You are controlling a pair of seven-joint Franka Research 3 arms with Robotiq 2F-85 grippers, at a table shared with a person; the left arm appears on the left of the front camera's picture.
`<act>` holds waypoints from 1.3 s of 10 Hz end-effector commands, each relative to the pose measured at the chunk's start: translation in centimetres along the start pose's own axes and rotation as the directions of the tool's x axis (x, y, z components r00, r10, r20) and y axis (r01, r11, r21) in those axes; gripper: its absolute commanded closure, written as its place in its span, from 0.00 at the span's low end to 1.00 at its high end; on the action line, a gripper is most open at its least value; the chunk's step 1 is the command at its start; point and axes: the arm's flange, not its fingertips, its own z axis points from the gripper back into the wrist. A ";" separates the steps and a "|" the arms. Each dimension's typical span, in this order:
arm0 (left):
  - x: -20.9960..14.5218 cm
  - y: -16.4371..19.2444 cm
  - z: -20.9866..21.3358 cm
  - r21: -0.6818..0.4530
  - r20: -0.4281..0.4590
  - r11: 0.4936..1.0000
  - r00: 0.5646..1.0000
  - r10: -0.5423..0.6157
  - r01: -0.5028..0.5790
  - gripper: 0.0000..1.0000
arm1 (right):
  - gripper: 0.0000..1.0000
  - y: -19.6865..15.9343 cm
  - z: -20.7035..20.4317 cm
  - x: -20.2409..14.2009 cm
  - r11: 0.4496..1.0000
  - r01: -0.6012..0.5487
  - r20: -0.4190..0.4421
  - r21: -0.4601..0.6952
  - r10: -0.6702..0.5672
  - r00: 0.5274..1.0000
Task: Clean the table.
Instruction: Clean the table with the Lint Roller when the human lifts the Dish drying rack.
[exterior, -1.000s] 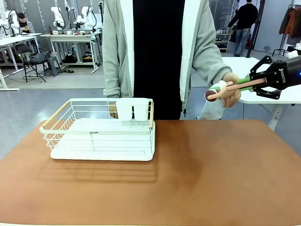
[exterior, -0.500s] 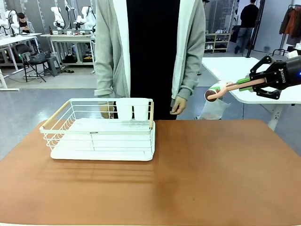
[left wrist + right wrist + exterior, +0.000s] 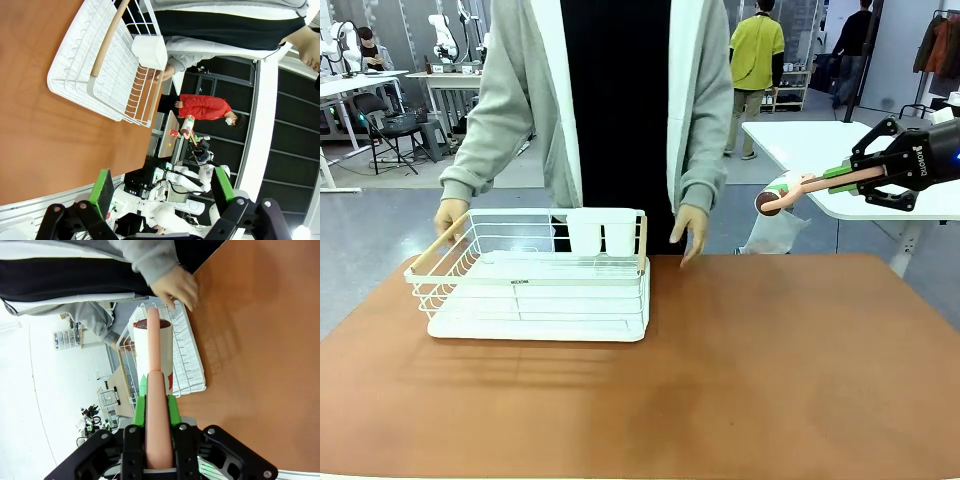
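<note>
The right gripper (image 3: 842, 176) is clamped on the pink handle of a roller (image 3: 782, 195), held in the air beyond the far right edge of the table (image 3: 770, 360). The left gripper (image 3: 162, 186) stands open and empty. Rolling appears not yet started. The white wire rack (image 3: 530, 290) sits on the table's left part.
</note>
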 end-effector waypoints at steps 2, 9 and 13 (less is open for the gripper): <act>-0.1 -0.2 0.3 -0.019 0.001 1.000 1.000 -0.010 0.010 0.00 | 0.99 0.1 -0.1 -0.1 1.000 -0.002 -0.003 0.000 0.002 1.000; -0.1 -0.2 0.3 -0.019 0.001 1.000 1.000 -0.010 0.010 0.00 | 0.99 0.1 -0.1 -0.1 1.000 -0.002 -0.003 0.000 0.002 1.000; -0.1 -0.2 0.3 -0.019 0.001 1.000 1.000 -0.010 0.010 0.00 | 0.99 0.1 -0.1 -0.1 1.000 -0.002 -0.003 0.000 0.002 1.000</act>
